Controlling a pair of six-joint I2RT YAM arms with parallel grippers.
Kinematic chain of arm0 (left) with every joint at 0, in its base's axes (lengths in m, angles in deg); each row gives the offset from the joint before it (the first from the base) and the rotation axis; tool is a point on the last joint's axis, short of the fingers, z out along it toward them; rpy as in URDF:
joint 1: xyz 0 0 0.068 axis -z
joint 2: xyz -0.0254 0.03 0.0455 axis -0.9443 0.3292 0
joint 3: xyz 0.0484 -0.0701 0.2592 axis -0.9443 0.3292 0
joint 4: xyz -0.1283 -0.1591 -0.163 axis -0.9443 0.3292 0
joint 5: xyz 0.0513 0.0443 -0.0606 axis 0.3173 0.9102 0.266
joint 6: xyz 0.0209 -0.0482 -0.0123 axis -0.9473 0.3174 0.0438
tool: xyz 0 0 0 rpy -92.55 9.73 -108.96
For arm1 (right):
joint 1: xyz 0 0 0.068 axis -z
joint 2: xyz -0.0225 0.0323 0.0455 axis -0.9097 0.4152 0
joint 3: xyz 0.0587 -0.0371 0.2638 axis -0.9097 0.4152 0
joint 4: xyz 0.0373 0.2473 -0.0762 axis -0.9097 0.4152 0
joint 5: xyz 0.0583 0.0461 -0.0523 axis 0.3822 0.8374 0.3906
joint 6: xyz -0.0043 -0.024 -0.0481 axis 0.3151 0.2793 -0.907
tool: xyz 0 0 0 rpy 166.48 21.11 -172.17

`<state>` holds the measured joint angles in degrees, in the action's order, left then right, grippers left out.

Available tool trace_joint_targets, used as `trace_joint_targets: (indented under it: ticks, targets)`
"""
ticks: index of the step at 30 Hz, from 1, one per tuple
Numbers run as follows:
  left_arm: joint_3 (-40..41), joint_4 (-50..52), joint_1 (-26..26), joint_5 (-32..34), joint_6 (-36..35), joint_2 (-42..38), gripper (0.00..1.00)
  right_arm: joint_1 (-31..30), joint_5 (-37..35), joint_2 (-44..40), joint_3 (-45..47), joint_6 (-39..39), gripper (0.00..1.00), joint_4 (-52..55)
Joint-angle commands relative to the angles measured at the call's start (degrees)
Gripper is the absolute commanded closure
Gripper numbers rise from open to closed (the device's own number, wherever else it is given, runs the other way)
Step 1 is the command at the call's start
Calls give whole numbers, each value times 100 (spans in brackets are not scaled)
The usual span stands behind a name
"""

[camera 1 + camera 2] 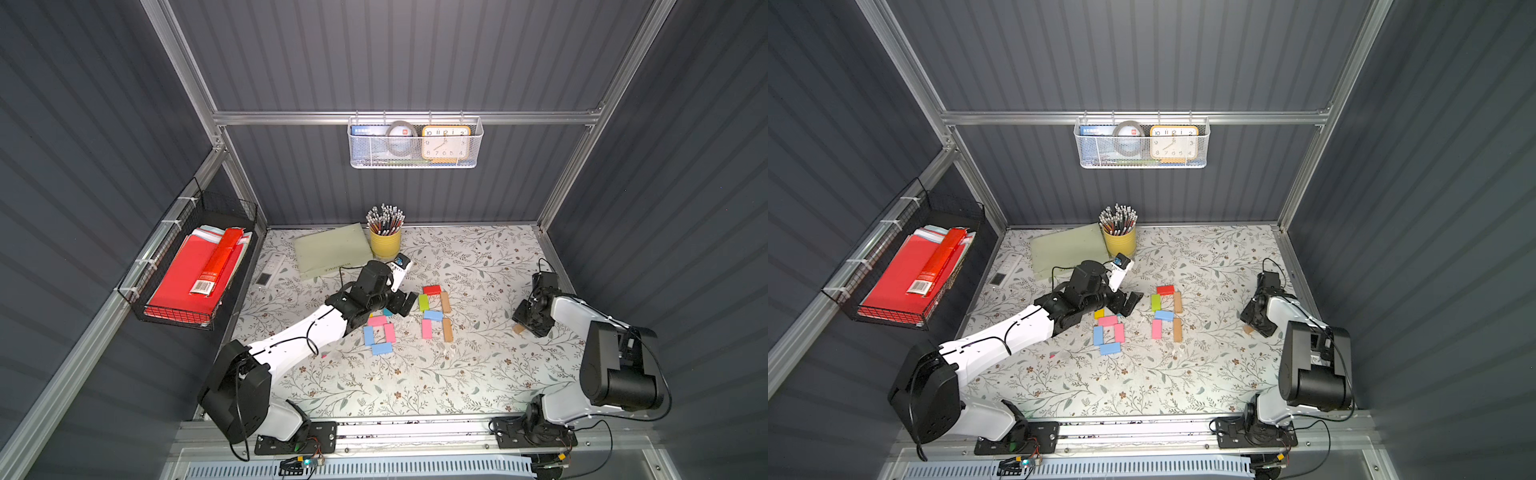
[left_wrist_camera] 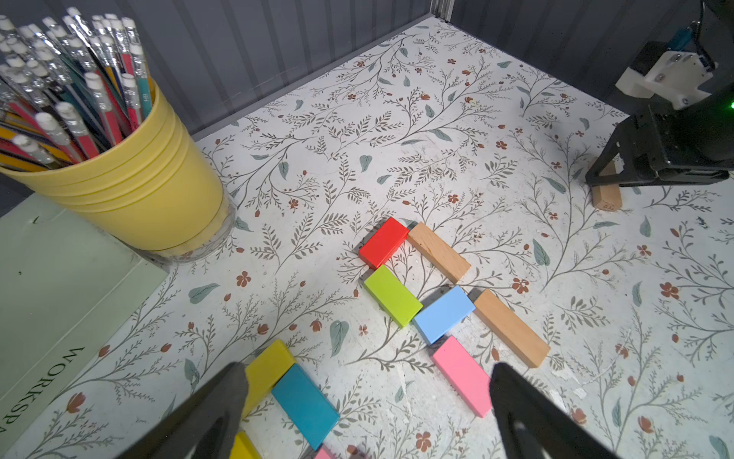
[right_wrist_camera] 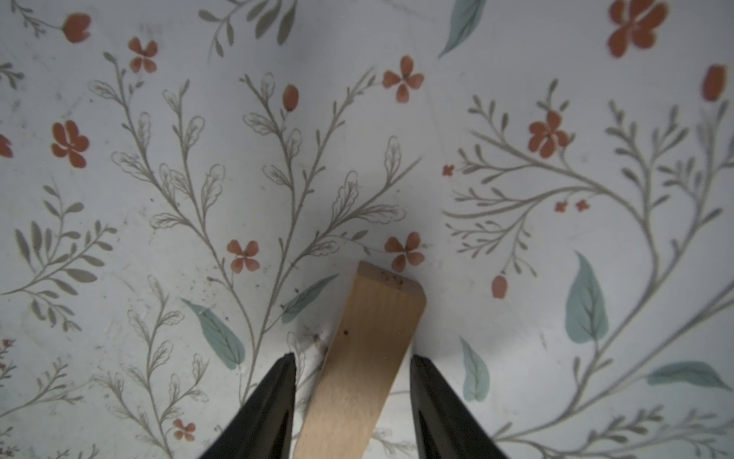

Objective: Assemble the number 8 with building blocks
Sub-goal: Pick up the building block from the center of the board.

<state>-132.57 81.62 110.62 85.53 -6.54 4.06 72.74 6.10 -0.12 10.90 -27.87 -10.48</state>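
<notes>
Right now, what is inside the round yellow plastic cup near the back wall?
Many pencils with white eraser ends stand in the yellow cup, leaning outward. Its wall hides their lower parts and the bottom, so anything else inside cannot be seen.

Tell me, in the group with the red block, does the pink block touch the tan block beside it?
Apart. The left wrist view shows a strip of flowered table between the pink block and the tan block.

Grey ribbed walls (image 1: 415, 62) enclose a floral-patterned tabletop (image 1: 478, 374) (evenly lit). A white mesh basket (image 1: 374, 160) on the back rail (image 1: 291, 117) holds a clock (image 1: 445, 143) and possibly tape (image 1: 401, 133); a black wire basket (image 1: 174, 318) hangs at one side.
</notes>
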Motion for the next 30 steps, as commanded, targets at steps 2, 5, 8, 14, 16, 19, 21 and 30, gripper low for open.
trace_joint_targets:
  ticks: [2, 5, 8, 14, 16, 19, 21, 30]
  targets:
    - [36, 46, 21, 20, 32, -125, 1, 17, -73, 107, -41, -62, 50, 31]
    - [30, 46, 23, 20, 38, -123, 1, 17, -54, 126, -41, -76, 51, 21]
    - [30, 41, 23, 11, 39, -115, 1, 15, -40, 158, -49, -81, 51, 7]
    - [36, 40, 22, 11, 38, -92, 1, 12, 49, 285, -76, -104, 55, -24]
    - [27, 44, 20, 2, 37, -83, 1, 16, 52, 309, -91, -98, 59, -29]
    - [23, 51, 24, -6, 35, -77, 1, 12, 100, 324, -103, -115, 62, -25]
    - [27, 64, 24, -6, 27, -92, 1, 16, 115, 315, -103, -135, 64, -14]
    - [36, 50, 21, -6, 25, -117, 1, 20, 416, 107, -129, -330, 79, -49]
